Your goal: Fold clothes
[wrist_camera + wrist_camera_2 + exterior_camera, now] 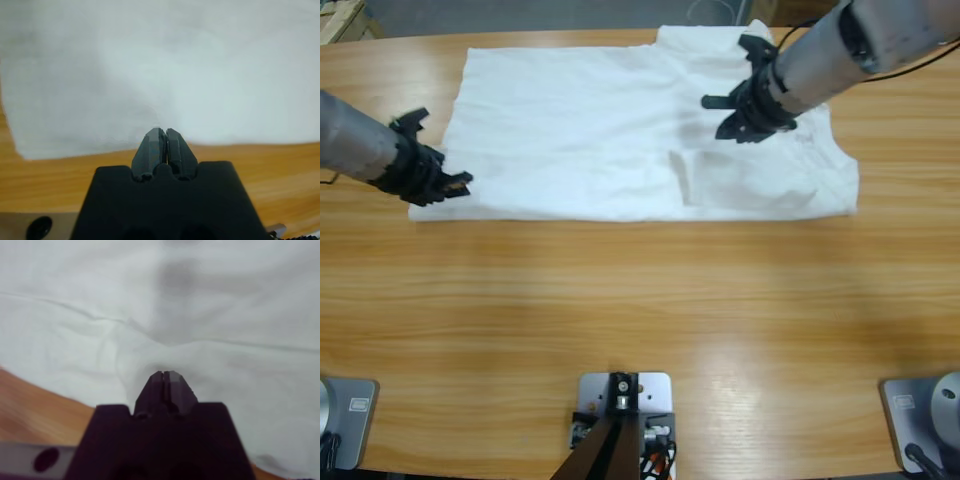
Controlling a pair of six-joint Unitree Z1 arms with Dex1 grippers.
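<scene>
The clothes are one white T-shirt [620,140], lying flat and wrinkled across the far half of the wooden table, with a folded flap near its right end. My left gripper [455,183] comes in from the left. It is shut at the shirt's near-left hem, and in the left wrist view its tips [165,131] are over the fabric edge [75,140], pinching nothing. My right gripper [732,122] reaches down from the upper right onto the shirt's right part. It is shut, and creases in the cloth [100,340] gather toward its tips [165,374].
Bare wooden table [640,300] runs along the whole near side of the shirt. The shirt's far edge lies close to the table's back edge [570,38].
</scene>
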